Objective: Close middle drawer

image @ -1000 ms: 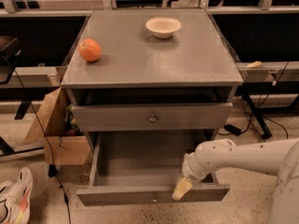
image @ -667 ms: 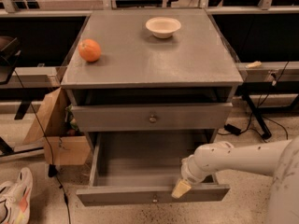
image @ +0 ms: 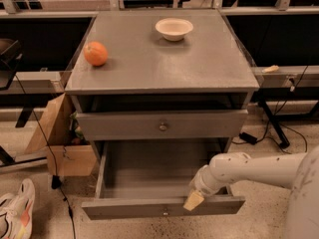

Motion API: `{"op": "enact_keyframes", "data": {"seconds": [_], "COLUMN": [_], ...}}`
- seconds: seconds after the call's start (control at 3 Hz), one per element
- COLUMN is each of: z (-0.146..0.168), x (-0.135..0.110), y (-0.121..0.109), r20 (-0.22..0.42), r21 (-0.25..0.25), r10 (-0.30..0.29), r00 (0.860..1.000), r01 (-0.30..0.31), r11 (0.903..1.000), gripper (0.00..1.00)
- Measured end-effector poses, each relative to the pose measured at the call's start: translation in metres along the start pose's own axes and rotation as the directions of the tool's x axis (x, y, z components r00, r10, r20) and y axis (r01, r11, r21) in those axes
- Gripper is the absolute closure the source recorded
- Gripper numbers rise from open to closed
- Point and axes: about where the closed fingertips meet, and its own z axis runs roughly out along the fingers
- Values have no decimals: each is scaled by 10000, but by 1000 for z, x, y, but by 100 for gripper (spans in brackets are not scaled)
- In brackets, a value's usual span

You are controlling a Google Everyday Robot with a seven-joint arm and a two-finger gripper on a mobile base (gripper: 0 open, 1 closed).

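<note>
The middle drawer (image: 149,169) is pulled far out of the grey cabinet (image: 164,63). It is wide, deep and empty. Its low front panel (image: 124,209) carries a small round knob (image: 164,213). My gripper (image: 193,200), with a yellowish tip, rests at the top edge of that front panel, right of the knob. My white arm (image: 259,169) reaches in from the right. The lowest drawer is hidden beneath the open one.
The taller-fronted top drawer (image: 162,125) sits above the open one. An orange (image: 95,53) and a white bowl (image: 174,28) sit on the cabinet top. A cardboard box (image: 57,138) and a shoe (image: 17,213) lie at the left, and cables (image: 279,128) at the right.
</note>
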Motion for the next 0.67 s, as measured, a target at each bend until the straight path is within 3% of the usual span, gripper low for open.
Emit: {"op": "enact_keyframes", "data": {"seconds": [0.33,0.67], "z": [-2,-3], "x": [1,3], "y": [3,2], "r20": [-1,7], "r21": [-2,-8], "r10": [5,50], "r00": [10000,10000], "r01": [-5,-50], "r11": [10000,10000], "gripper": [86,100]}}
